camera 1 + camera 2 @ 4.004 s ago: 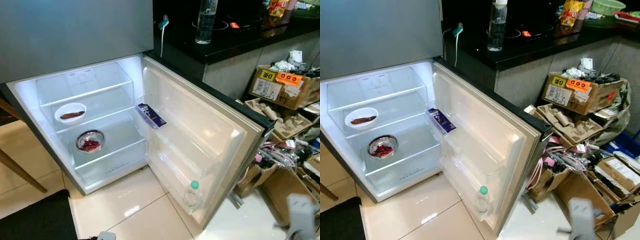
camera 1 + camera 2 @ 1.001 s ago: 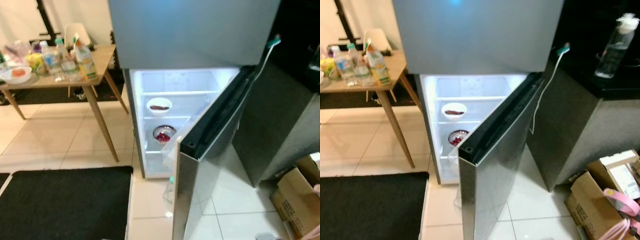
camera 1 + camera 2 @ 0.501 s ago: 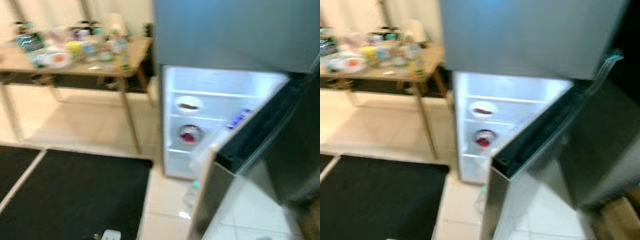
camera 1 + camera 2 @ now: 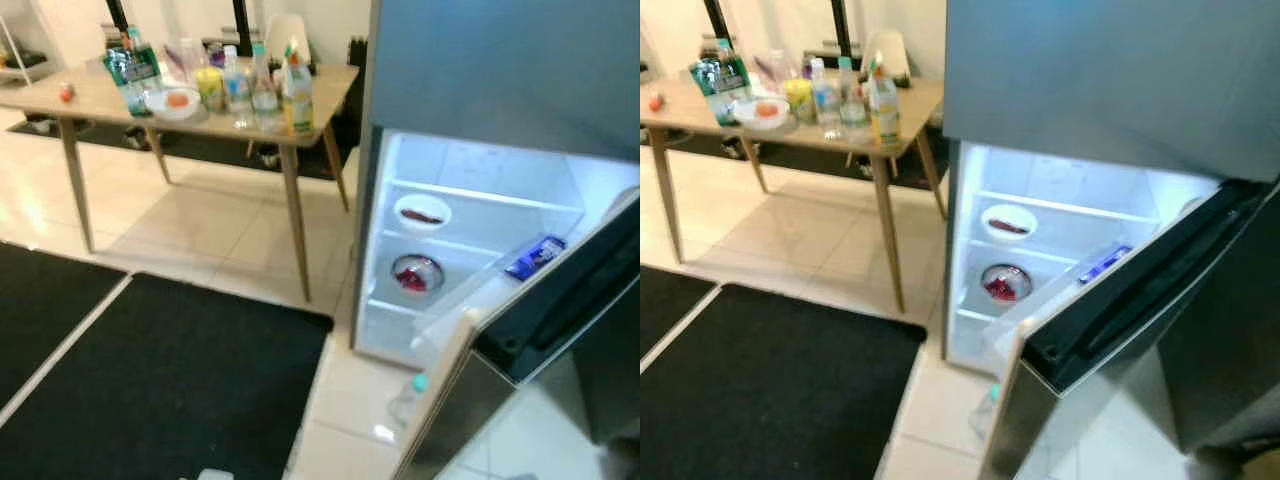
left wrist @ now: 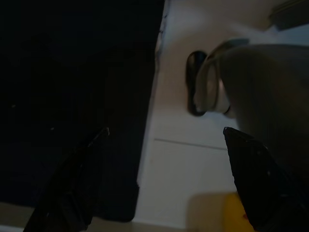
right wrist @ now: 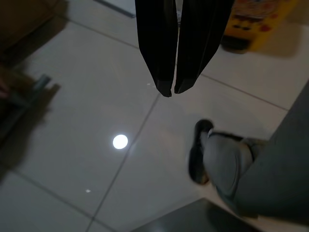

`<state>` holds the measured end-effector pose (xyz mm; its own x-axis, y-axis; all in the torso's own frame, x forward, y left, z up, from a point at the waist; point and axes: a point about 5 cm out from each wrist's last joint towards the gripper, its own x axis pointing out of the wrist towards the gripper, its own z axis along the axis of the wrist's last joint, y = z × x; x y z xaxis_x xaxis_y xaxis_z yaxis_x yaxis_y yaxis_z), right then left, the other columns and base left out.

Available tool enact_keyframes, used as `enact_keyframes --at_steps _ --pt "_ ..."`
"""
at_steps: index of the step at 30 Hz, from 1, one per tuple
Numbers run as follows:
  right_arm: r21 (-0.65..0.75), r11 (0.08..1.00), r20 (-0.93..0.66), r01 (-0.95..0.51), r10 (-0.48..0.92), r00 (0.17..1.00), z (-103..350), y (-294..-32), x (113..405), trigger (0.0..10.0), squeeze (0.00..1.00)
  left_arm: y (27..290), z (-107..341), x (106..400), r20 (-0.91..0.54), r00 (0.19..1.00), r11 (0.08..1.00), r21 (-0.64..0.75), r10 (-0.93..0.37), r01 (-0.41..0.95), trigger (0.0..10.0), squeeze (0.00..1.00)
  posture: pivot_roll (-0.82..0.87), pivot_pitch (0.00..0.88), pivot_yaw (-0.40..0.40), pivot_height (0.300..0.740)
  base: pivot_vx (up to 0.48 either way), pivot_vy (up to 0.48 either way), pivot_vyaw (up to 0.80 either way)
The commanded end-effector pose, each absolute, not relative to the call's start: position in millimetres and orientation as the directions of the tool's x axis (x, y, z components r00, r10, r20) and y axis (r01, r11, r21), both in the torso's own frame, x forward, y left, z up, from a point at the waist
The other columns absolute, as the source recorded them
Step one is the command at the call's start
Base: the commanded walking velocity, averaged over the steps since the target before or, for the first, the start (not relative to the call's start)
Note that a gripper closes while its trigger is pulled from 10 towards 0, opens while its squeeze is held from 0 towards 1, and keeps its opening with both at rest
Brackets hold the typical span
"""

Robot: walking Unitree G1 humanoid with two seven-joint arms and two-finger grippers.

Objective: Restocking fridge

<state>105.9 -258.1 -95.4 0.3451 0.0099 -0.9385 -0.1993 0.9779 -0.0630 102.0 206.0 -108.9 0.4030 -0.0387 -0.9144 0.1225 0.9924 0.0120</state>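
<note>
Both claws hang idle over the floor, left gripper (image 5: pixel 164 193) spread wide, right gripper (image 6: pixel 174 89) closed, each empty. Bottles (image 4: pixel 255 90) wait on the table (image 4: pixel 70 100) upper left; fridge (image 4: pixel 480 230) open at right. Approach squarely before reaching.

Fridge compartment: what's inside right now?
Inside the fridge: a white dish on the middle shelf, a metal bowl of red food below. The open door hides the right side.
</note>
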Motion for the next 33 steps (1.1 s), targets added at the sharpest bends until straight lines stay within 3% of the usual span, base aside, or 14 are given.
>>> enact_keyframes --at_steps 1,9,14,22,28,29,31,33 --pt "-0.071 0.979 -0.93 -0.193 0.005 0.367 -93.3 -259.8 111.4 10.0 0.0 198.4 -111.2 98.1 -0.92 0.389 0.992 -0.009 -0.059 0.128 10.0 0.0 -0.08 0.004 -0.019 0.74 0.0 0.0 0.0" --pt "-0.055 0.976 -0.911 -0.208 0.036 0.412 -90.0 -256.1 122.9 10.0 0.0 197.4 -111.5 97.7 -0.921 0.386 0.992 -0.01 -0.058 0.126 10.0 0.0 -0.09 0.007 -0.019 0.74 0.0 0.0 0.0" --pt "0.138 0.967 -0.771 -0.214 0.24 0.589 -72.5 -239.5 163.3 10.0 0.0 197.0 -111.9 96.3 -0.922 0.382 0.992 -0.014 -0.061 0.125 10.0 0.0 -0.09 0.007 -0.019 0.74 0.0 0.0 0.0" --pt "0.34 0.904 -0.542 -0.259 0.414 0.731 -41.2 -233.7 208.4 10.0 0.0 197.2 -111.8 96.4 -0.922 0.383 0.992 -0.014 -0.061 0.124 10.0 0.0 -0.09 0.011 -0.019 0.74 0.0 0.0 0.0" --pt "0.411 0.821 -0.4 -0.395 0.552 0.731 -20.0 -222.5 233.6 10.0 0.0 197.1 -112.1 95.1 -0.923 0.38 0.992 -0.016 -0.063 0.127 10.0 0.0 -0.09 0.017 -0.019 0.74 0.0 0.0 0.0" --pt "0.435 0.741 -0.298 -0.512 0.655 0.694 -5.0 -206.2 250.4 10.0 0.0 197.1 -112.4 93.9 -0.924 0.377 0.992 -0.017 -0.064 0.127 10.0 0.0 -0.09 0.017 -0.019 0.74 0.0 0.0 0.0" --pt "0.435 0.741 -0.298 -0.512 0.655 0.694 -5.0 -206.2 250.4 10.0 0.0 197.1 -112.4 93.9 -0.924 0.377 0.992 -0.017 -0.064 0.127 10.0 0.0 -0.09 0.017 -0.019 0.74 0.0 0.0 0.0" --pt "0.401 0.7 -0.19 -0.591 0.694 0.694 16.9 -183.7 277.5 10.0 0.0 197.2 -112.6 92.9 -0.925 0.375 0.992 -0.017 -0.063 0.126 10.0 0.0 -0.08 0.019 -0.02 0.74 0.0 0.0 0.0"
